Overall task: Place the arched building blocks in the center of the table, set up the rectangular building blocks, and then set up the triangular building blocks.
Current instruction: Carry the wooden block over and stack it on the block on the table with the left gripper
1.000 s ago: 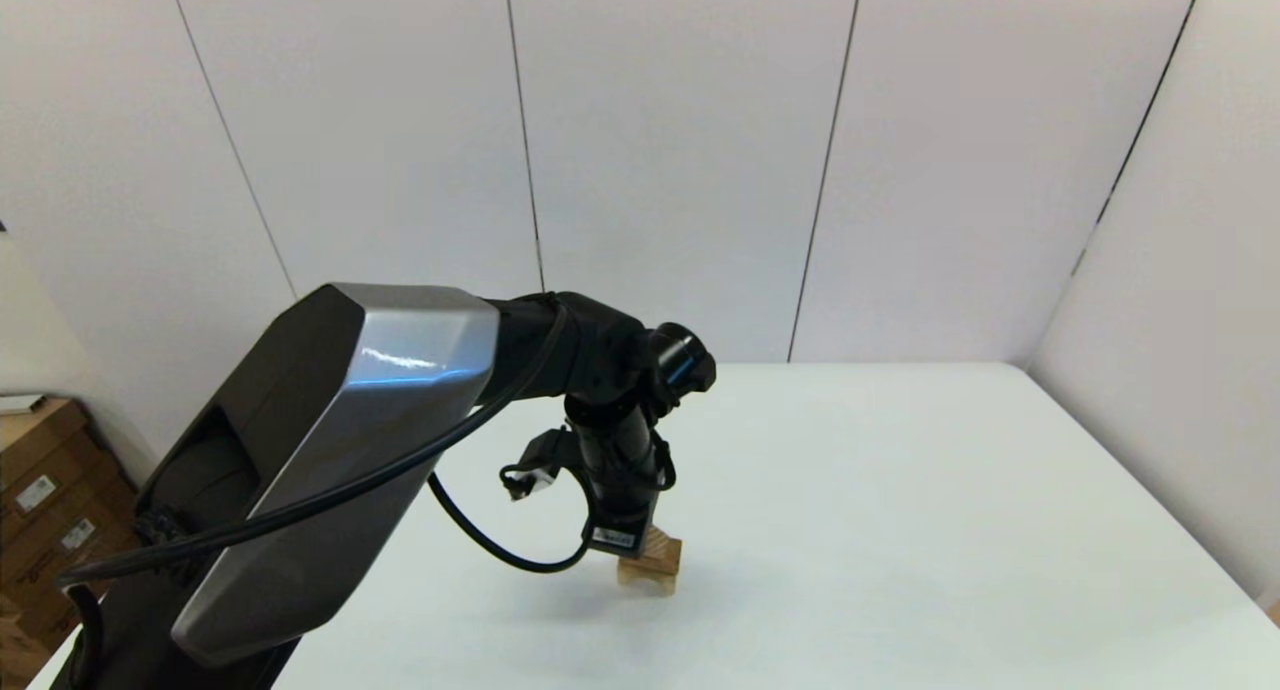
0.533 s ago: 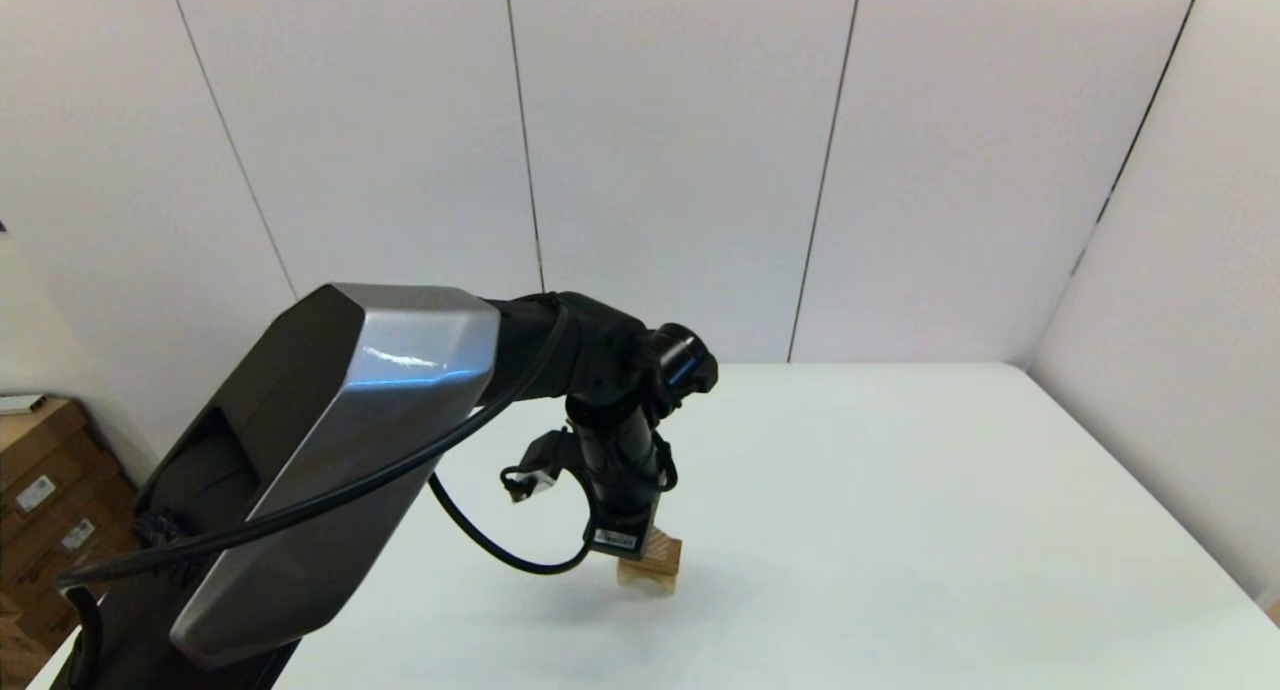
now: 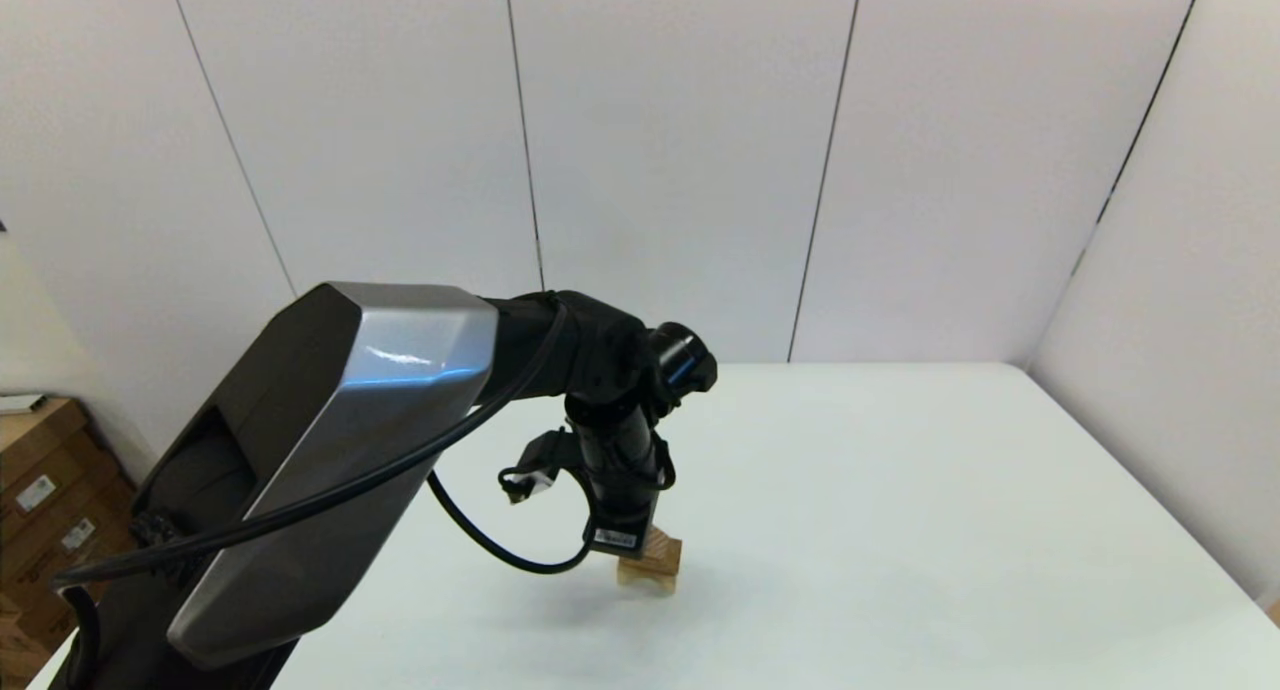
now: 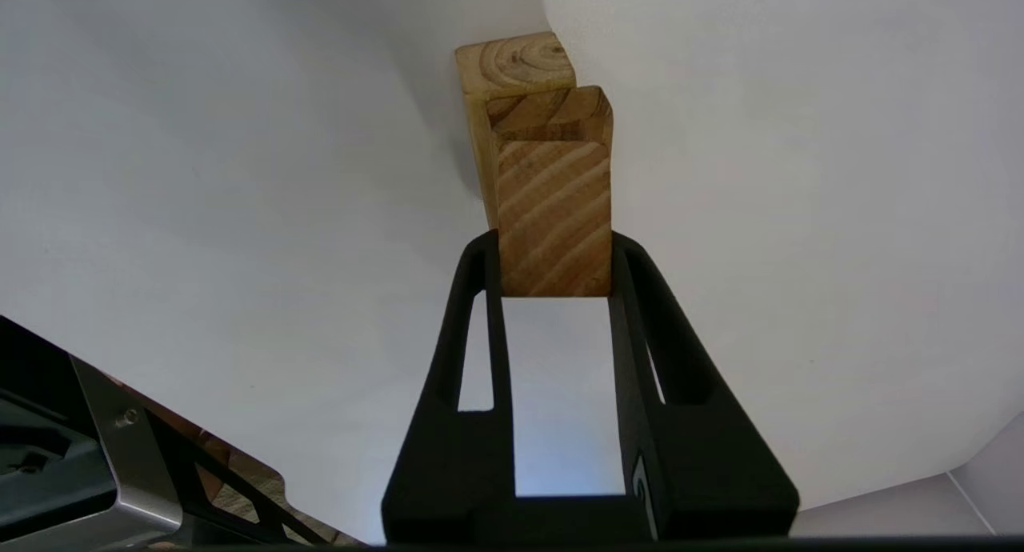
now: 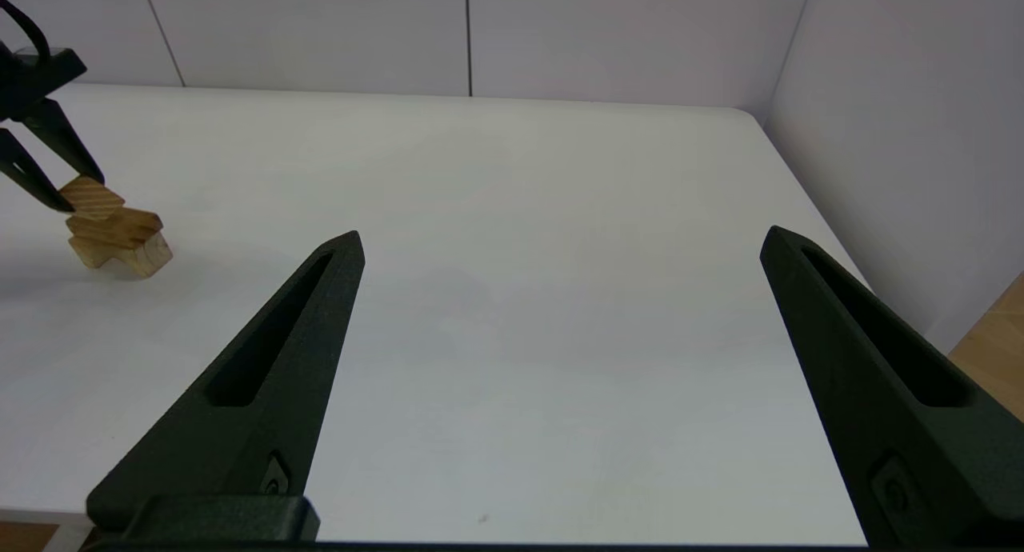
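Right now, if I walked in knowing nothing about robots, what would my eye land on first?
Probably the big black-and-silver left arm reaching in over the white table. Its left pincer grips a striped triangular block atop a small stack of wooden blocks standing alone near the table's middle. The right pincer hangs open over bare table off to the robot's right, holding nothing.

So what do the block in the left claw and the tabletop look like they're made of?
The triangular block in the left claw looks like unpainted softwood, with bold striped grain. The table seems a smooth white laminate or plastic with a faint sheen; which one is unclear.
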Robot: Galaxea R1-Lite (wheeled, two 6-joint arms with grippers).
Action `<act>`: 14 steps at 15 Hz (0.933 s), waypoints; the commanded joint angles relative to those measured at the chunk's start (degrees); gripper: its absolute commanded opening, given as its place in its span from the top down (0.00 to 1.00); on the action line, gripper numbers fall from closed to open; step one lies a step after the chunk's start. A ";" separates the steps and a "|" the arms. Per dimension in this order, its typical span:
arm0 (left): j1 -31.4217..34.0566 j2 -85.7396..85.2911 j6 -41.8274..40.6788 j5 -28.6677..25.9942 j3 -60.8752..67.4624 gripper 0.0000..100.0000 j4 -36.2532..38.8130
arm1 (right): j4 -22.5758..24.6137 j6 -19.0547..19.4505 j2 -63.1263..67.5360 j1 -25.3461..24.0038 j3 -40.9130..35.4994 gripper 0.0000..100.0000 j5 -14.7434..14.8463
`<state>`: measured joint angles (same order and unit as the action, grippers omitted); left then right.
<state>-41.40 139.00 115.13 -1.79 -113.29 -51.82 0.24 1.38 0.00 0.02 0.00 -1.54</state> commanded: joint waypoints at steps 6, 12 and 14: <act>-0.44 -0.57 0.27 4.08 0.00 1.00 -0.38 | 0.02 0.03 -0.09 -0.02 0.00 0.00 -0.05; -1.14 -0.75 0.36 4.08 0.00 1.00 -0.12 | 0.02 0.03 -0.09 -0.02 0.00 0.00 -0.05; -1.14 -0.83 0.36 4.08 0.00 1.00 -0.12 | 0.02 0.03 -0.09 -0.02 0.00 0.00 -0.05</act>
<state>-42.47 138.18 114.82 2.28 -113.26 -51.68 0.24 1.37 0.00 0.00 0.00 -1.56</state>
